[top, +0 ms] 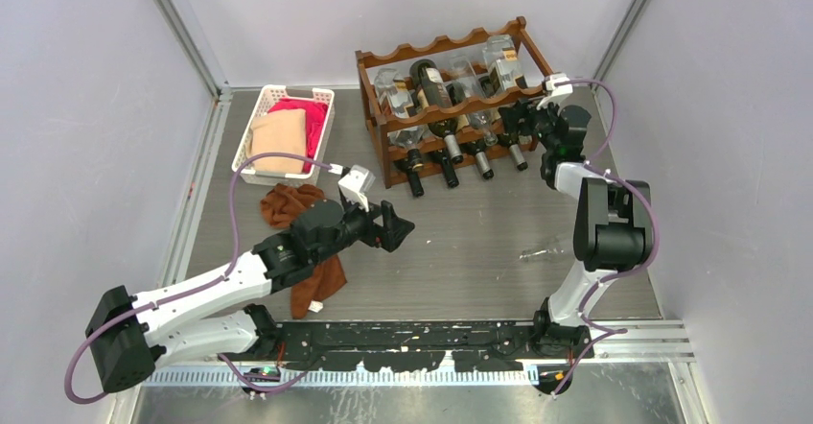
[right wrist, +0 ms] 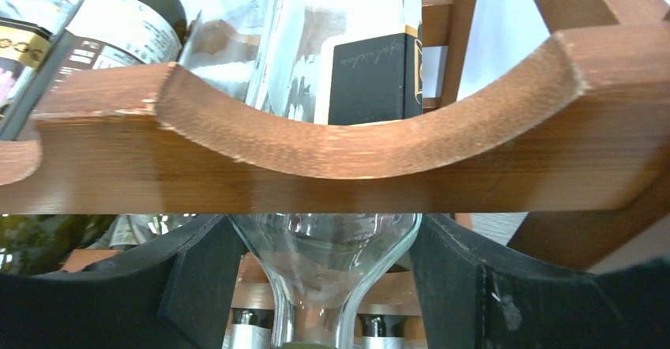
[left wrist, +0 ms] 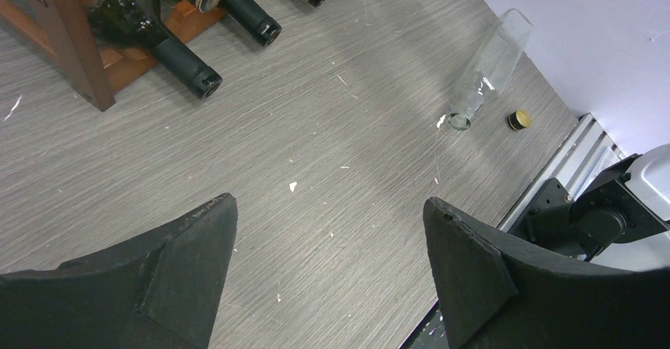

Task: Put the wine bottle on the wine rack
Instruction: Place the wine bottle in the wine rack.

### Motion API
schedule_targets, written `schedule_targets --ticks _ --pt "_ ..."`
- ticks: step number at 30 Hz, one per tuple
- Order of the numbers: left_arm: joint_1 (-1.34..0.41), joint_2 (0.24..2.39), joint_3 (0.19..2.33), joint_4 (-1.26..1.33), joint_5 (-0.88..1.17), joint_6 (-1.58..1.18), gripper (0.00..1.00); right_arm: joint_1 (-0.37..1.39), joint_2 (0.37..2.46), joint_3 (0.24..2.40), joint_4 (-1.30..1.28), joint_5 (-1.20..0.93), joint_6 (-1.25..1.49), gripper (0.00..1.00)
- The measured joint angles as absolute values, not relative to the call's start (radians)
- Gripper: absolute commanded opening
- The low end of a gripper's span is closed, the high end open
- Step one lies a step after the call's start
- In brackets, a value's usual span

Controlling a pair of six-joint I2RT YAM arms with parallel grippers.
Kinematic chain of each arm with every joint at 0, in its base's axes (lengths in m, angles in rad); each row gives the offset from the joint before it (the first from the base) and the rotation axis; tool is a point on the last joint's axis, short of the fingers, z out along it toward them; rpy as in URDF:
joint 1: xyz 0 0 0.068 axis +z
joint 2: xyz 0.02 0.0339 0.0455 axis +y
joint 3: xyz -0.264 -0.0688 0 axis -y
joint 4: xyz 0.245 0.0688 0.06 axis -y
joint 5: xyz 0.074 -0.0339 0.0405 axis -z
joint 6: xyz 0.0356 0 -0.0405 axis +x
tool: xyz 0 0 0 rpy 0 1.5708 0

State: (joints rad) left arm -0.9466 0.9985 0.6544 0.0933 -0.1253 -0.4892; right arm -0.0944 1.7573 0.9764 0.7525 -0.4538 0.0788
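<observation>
Rough-edged reddish-brown wood on the wine rack (right wrist: pixel 355 151) — glossy clear glass in the wine bottle (right wrist: pixel 332 262); matt grey wood-grain table (left wrist: pixel 316 167), flecked white.

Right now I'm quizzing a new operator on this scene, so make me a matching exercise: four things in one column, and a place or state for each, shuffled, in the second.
Things: 1 left gripper; 2 right gripper; 3 gold cap; 4 white basket.
States: a holds a peach cloth; b open above the table; c closed on a clear bottle's shoulder at the wine rack; d on the table beside a fallen bottle's mouth.
Pairs: 1-b, 2-c, 3-d, 4-a.
</observation>
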Motion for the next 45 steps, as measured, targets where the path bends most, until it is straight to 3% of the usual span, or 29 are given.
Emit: schedule_targets --ticks 5,24,45 --pt "-0.947 1.006 0.654 0.099 -0.118 -0.489 0.86 -0.096 1.790 0.994 0.756 -0.443 0.057 0.14" --pt "-0.947 1.021 0.655 0.102 -0.111 -0.488 0.87 -0.096 1.807 1.012 0.751 -0.465 0.046 0.45" --pt "-0.947 1.021 0.655 0.101 -0.111 -0.488 0.87 -0.096 1.807 1.014 0.746 -0.460 0.049 0.62"
